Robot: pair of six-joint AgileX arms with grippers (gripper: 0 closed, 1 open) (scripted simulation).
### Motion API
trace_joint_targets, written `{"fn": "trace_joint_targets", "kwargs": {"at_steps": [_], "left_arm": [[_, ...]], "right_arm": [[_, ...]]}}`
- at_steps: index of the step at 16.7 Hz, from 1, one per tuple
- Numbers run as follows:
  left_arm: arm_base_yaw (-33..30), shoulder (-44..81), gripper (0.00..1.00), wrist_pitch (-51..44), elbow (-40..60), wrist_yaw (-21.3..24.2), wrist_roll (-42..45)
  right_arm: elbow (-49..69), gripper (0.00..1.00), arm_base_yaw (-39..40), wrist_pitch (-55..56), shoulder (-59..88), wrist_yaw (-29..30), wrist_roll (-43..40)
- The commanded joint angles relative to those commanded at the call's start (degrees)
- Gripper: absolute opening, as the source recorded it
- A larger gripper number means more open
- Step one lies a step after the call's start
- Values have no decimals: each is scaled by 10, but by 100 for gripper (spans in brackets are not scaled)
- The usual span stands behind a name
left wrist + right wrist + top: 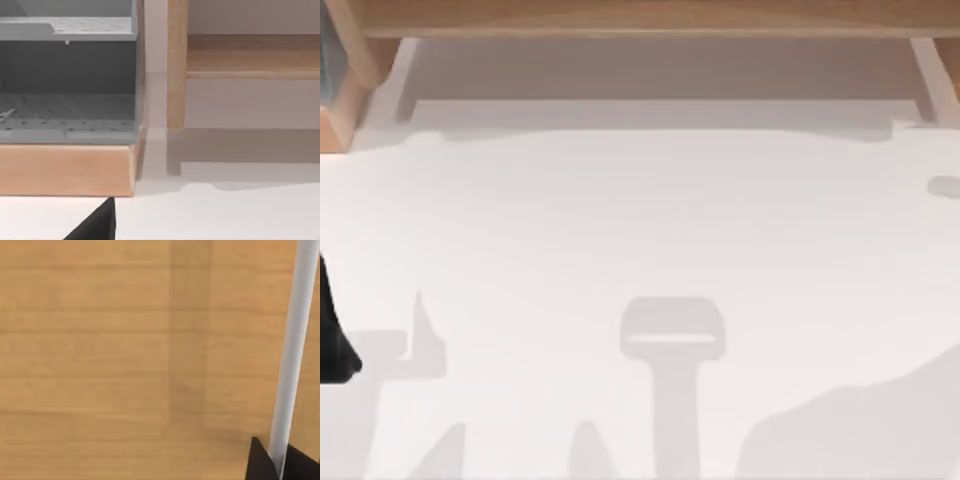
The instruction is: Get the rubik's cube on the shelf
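Shelf (650, 15) runs along the far edge of your table (640, 230), its board raised on side supports, one of which stands beside a grey rack (67, 75) in your left wrist view. Your left arm (332, 335) sits at the table's left edge. Your right wrist view looks onto the shelf's wood (125, 360). You cannot tell either claw's state.
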Motion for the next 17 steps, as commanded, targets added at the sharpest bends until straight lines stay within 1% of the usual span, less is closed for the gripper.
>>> {"fn": "trace_joint_targets", "kwargs": {"at_steps": [6,13,17], "left_arm": [[0,0,100,0,0,0,0],[0,0,100,0,0,0,0],[0,0,100,0,0,0,0]], "right_arm": [[-10,0,-5,5,-5,-2,1],[-144,0,-35,77,-62,-34,3],[-160,0,-40,88,-70,-38,2]]}}
